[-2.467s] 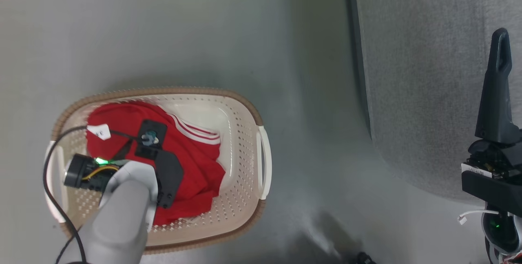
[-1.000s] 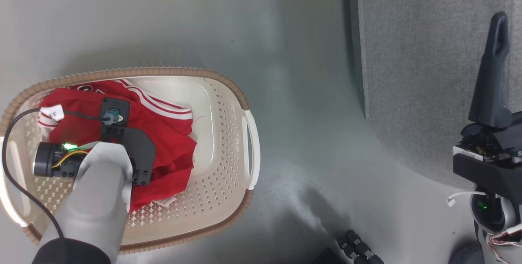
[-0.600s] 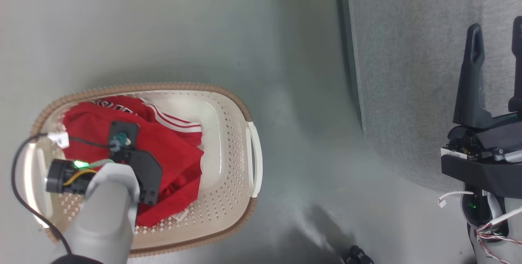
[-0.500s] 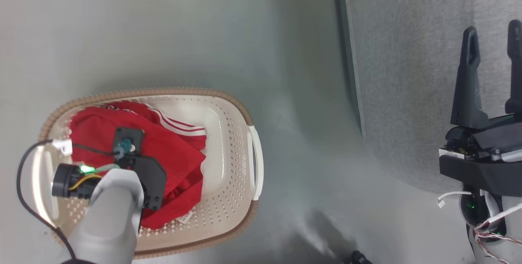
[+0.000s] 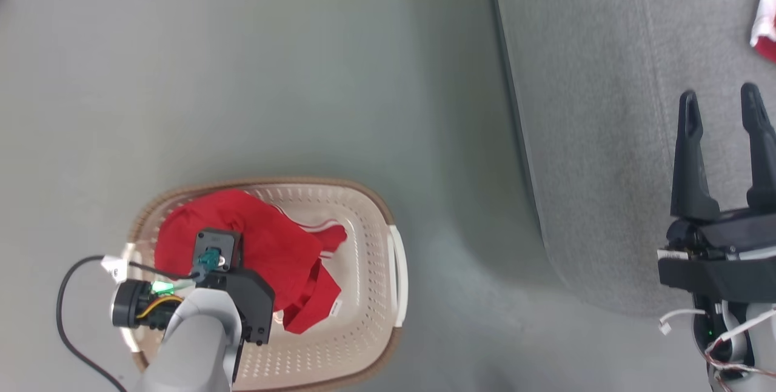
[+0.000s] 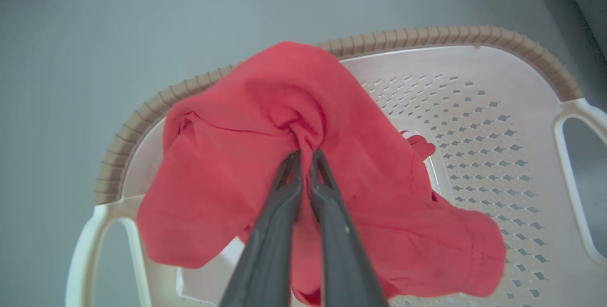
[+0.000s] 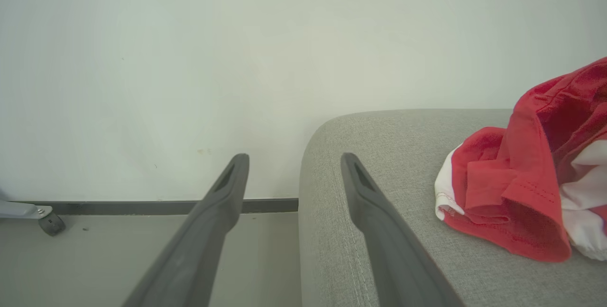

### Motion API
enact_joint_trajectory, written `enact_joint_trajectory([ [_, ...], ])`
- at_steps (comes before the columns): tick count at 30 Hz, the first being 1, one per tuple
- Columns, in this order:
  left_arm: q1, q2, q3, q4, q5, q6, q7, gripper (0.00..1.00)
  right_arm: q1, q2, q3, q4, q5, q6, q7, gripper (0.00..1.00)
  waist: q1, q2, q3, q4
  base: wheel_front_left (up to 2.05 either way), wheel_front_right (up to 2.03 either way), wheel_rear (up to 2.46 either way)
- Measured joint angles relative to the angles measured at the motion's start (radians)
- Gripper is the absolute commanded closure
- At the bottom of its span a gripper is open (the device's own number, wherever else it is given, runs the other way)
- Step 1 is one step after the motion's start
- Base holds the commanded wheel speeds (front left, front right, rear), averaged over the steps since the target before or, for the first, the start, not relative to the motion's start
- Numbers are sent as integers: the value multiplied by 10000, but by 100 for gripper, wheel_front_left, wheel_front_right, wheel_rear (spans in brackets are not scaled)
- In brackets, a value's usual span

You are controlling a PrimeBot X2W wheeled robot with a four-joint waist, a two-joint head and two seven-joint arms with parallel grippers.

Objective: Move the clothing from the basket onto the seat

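- left gripper (image 6: 303, 154) is clenched on a pinch of the red garment (image 6: 223, 174); the fingers are almost together with a fold of cloth between them.
- the garment hangs bunched inside the basket (image 6: 450, 35), a tail trailing toward the perforated floor. in the wrist view its top edge crosses the brown rim; i cannot tell if it touches.
- right gripper (image 5: 719, 92) is released, jaws wide and empty. it sits well right of the basket, over the grey sofa seat (image 5: 594, 107).
- another red-and-white garment (image 7: 512, 193) already lies on that seat, far from the basket.
- my read: this is the lift step; the carry across the bare floor right of the basket is not yet done.
- risk: the grip is a thin pinch on soft cloth, so a fast swing could slide it out onto that floor.
- risk: the trailing tail could catch the rim or a white handle and drag the light basket.
- risk: i can't tell if a second piece lies underneath; it might ride up and drop.
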Motion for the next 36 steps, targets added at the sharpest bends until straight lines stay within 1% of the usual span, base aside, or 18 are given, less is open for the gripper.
enact_joint_trajectory([
  [9,808,4,-90,-648,-291,2,-242,100,656,-115,-138,514,2,0,0,0,0,-1,-1302,457,0,0,0],
  [12,1187,2,-418,-1225,-750,2,-267,100,837,-119,-127,688,2,0,2,0,0,-1,-1747,604,0,0,0],
  [16,1659,6,-869,-1935,-995,12,-293,100,1190,-127,-107,840,2,0,10,0,0,-1,-2346,783,0,0,0],
  [21,2098,6,-1229,-2930,-1448,188,-337,100,1718,-186,-113,930,2,0,105,0,0,-1,-3076,1001,0,0,0],
  [24,2359,10,-1294,-3630,-1561,240,-339,100,1982,-211,-105,984,2,0,194,0,0,-1,-3490,1137,0,0,0],
  [27,2517,12,-1315,-4044,-1561,282,-337,100,2085,-211,-96,1035,4,0,244,0,0,-2,-3760,1227,0,0,0],
  [32,2898,15,-1300,-5129,-1559,443,-339,100,2453,-211,-31,1154,4,0,364,0,0,-1,-4407,1438,0,0,0],
  [36,3103,19,-1106,-6054,-1498,451,-341,100,2789,-198,65,1181,17,0,458,0,0,-2,-4891,1585,0,0,0],
])
